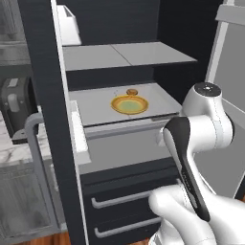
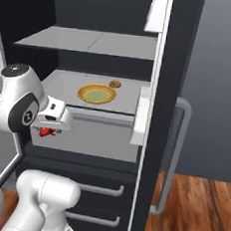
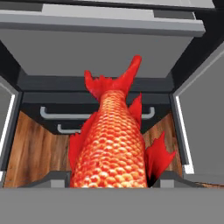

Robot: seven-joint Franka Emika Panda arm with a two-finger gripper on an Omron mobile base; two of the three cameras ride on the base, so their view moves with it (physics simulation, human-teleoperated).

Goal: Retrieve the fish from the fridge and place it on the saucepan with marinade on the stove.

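The fish (image 3: 113, 144) is bright red-orange and scaly, and its tail points away from the hand. My gripper (image 3: 112, 179) is shut on its body, with a dark fingertip on each side. In the right base view the fish (image 2: 47, 131) shows as a small red lump under my gripper (image 2: 49, 127). It hangs just in front of the fridge (image 2: 94, 40) at the left, below the middle shelf's edge. The black fridge (image 1: 143, 55) stands open with light grey shelves. The saucepan with marinade and the stove are out of view.
A yellow-rimmed plate (image 1: 129, 104) (image 2: 96, 93) and a tiny brown round item (image 1: 132, 91) (image 2: 115, 84) lie on the middle shelf. Two drawers with grey handles (image 1: 124, 198) (image 2: 100, 188) sit below. Open doors (image 1: 48, 119) (image 2: 164, 92) flank the arm. The floor (image 2: 193, 210) is wooden.
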